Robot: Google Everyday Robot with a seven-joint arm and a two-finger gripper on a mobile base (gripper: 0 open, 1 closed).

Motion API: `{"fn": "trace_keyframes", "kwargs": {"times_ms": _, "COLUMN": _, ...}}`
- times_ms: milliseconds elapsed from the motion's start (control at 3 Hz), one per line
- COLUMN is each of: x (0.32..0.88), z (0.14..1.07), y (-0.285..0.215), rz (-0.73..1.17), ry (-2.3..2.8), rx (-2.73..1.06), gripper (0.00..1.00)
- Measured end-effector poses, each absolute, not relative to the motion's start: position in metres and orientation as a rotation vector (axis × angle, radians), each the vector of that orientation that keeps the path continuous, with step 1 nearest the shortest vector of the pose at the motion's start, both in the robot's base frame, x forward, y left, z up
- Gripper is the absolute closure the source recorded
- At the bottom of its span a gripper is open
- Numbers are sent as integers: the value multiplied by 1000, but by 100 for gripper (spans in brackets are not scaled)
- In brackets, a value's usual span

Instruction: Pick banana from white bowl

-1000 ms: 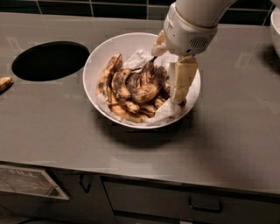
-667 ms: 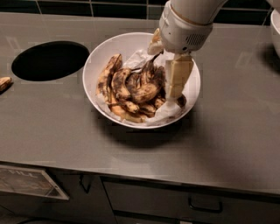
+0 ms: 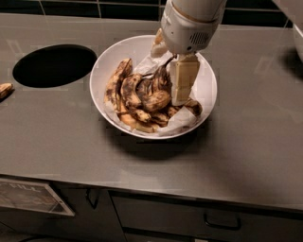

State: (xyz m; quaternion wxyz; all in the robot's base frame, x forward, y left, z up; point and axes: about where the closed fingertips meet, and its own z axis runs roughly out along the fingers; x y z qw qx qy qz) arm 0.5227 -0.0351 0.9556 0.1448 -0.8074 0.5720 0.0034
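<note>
Surface: a grey, matte metal counter (image 3: 246, 156) that fills most of the view.
Back of the room: dark tiles (image 3: 94, 8) run along the far edge of the counter.
Below the counter: cabinet fronts with a dark drawer handle (image 3: 222, 221) at lower right and a tilted printed label (image 3: 33, 196) at lower left.
Opening: a round dark hole (image 3: 54, 65) is cut into the counter, left of the bowl and apart from it.
Left edge: a small brown-and-yellow scrap of fruit (image 3: 4, 90) lies on the counter, cut off by the frame.
Right edge: a pale curved rim (image 3: 298, 40) of another vessel is only partly in view.
Main container: the white bowl (image 3: 102, 75) stands upright on the counter near its middle.
Lining: crumpled white paper (image 3: 180, 124) lies inside the bowl under the fruit.
Contents: several overripe bananas (image 3: 137, 94), yellow with heavy brown and black patches, are heaped in the bowl's left and centre.
Gripper: the gripper (image 3: 181, 87), cream-coloured under a white wrist housing, hovers over the right half of the bowl, above the banana heap.
Gripper state: open.
</note>
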Motion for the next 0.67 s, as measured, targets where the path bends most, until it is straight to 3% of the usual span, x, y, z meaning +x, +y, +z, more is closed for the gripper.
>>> {"fn": "trace_keyframes", "kwargs": {"times_ms": 667, "x": 530, "z": 948, "y": -31, "rz": 42, "ry": 1643, "rx": -2339, "gripper": 26}}
